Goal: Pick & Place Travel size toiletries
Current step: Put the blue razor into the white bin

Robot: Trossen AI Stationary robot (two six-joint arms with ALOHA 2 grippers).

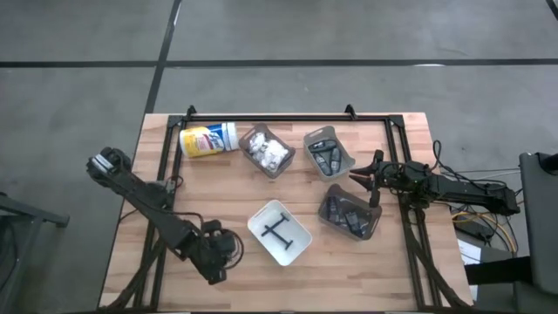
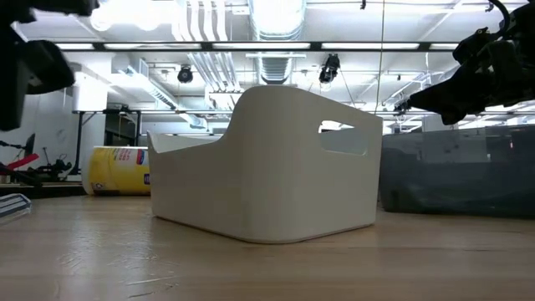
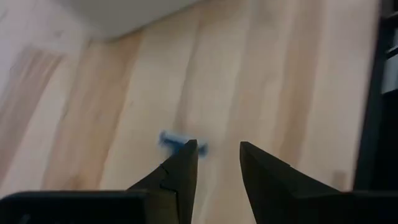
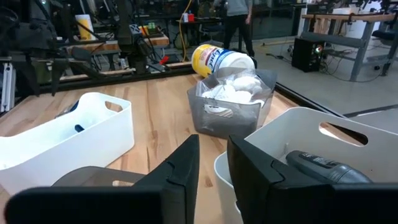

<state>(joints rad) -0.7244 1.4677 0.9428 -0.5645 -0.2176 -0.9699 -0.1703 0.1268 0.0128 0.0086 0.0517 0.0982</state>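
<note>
I judge this the pick step: my left gripper (image 3: 217, 158) hovers low over the table with fingers parted, empty, just beside a small blue stick (image 3: 176, 140) lying on the wood near the white bin (image 1: 280, 232). Next, centre the fingers over the stick and close. My right gripper (image 4: 212, 162) hangs with fingers narrowly parted, holding nothing, between the smoky bins (image 1: 350, 215).

Both arms are dark, near-black, built of slim links joined by chunky rounded joints, and the left arm (image 1: 157, 205) ends in a bulky black wrist block. The right arm (image 1: 453, 185) carries thin black cables looping along its links toward the table's edge. Seen from the wrist cameras, each gripper's two fingers (image 3: 180, 171) are matte black, flat-sided wedges tapering to blunt tips, and they rise from a broad black bar across the base (image 4: 93, 202).
</note>
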